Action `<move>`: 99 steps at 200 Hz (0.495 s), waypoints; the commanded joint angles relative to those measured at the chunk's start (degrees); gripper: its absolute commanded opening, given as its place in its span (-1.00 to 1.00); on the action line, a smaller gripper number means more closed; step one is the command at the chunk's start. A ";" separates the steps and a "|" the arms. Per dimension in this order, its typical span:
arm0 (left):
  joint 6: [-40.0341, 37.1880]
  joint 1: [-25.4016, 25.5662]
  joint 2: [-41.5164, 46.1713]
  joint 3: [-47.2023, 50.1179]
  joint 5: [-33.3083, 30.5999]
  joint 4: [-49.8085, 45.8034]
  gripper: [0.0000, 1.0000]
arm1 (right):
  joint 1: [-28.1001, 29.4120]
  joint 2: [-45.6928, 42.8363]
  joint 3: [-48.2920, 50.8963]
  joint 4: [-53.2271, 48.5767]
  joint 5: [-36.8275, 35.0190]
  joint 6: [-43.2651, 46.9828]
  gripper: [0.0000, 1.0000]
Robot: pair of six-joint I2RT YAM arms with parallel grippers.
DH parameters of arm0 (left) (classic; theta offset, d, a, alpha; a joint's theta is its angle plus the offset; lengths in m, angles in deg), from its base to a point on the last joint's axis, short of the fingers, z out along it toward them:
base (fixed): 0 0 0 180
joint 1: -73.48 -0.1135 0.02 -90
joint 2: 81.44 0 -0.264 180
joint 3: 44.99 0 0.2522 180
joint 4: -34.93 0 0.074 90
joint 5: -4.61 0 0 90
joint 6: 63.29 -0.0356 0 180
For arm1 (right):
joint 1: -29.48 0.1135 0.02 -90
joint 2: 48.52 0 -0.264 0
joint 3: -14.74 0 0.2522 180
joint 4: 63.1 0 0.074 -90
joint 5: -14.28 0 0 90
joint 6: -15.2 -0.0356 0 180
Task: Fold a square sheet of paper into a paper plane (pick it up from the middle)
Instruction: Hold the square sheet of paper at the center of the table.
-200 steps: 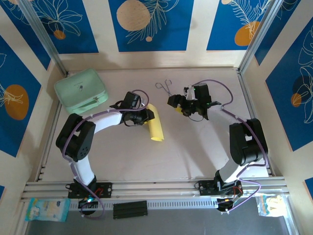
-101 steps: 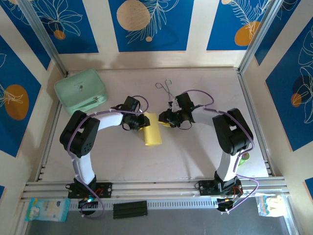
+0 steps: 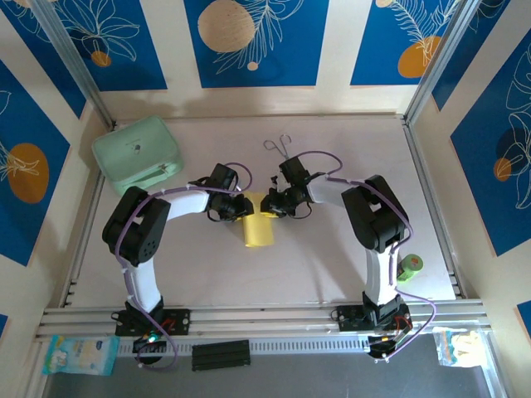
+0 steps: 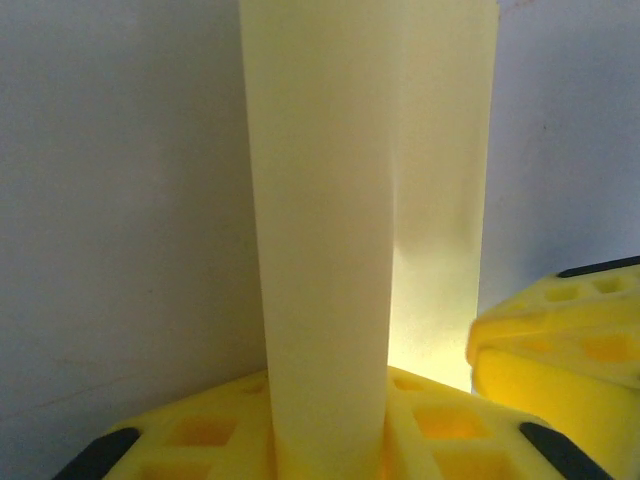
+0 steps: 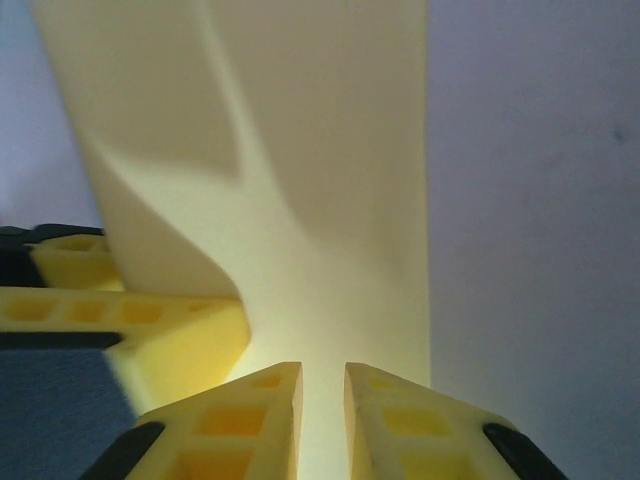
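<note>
Right claw [image 5: 322, 378] now on paper [image 3: 258, 230]

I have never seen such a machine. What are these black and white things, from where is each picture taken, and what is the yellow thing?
They are two robot arms, the left arm and the right arm, bolted at the near edge of a table. One picture looks down from above; the other two come from a camera on each wrist. On the table lie a mint-green case, metal tongs and a green roll. The yellow thing is the sheet of paper. The left pincer is shut on it. The right pincer has a finger on each side of it; whether it grips, I cannot tell.
</note>
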 commanded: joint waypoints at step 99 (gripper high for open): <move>4.46 0.79 4.81 0.50 -5.77 -10.73 0.23 | 0.36 4.63 -3.96 -8.74 -3.78 -1.20 -0.64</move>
